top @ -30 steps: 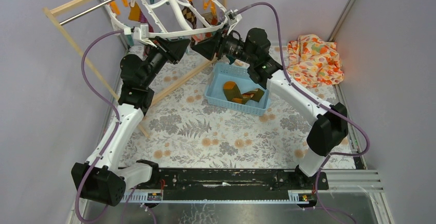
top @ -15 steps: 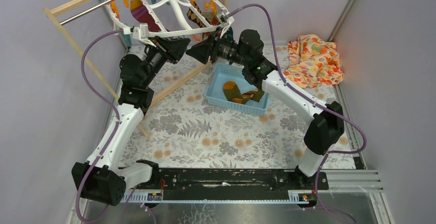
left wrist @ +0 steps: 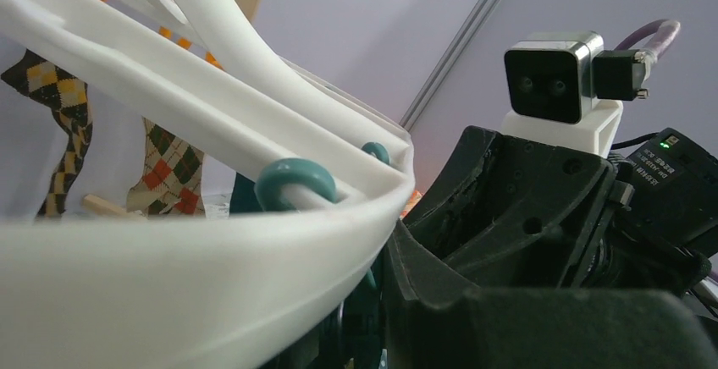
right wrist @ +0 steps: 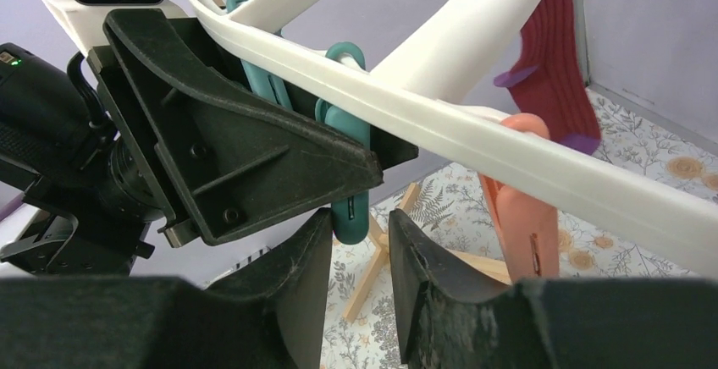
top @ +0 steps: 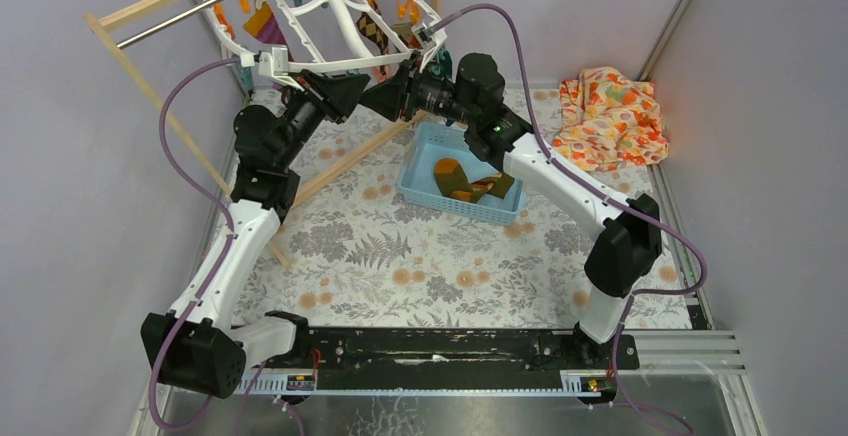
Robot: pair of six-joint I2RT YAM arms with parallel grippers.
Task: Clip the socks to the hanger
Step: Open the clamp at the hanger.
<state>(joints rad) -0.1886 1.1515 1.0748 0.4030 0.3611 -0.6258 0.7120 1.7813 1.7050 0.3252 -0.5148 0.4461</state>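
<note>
The right fingers (right wrist: 292, 280) stand narrowly parted, and the lower end of a teal clip (right wrist: 350, 208) dips between their tips. That clip hangs from the rim of the white hanger (right wrist: 525, 162), near a pink clip (right wrist: 521, 225) and a maroon sock (right wrist: 555, 64). The left fingers (right wrist: 229, 157) lie against the same rim; I cannot tell whether they clamp it. 2 argyle socks (left wrist: 165, 166) hang clipped farther back. More socks (top: 470, 184) lie in the blue basket (top: 412, 181) on the table (top: 400, 256). The print on the right arm's label (left wrist: 650, 162) is too small to read.
</note>
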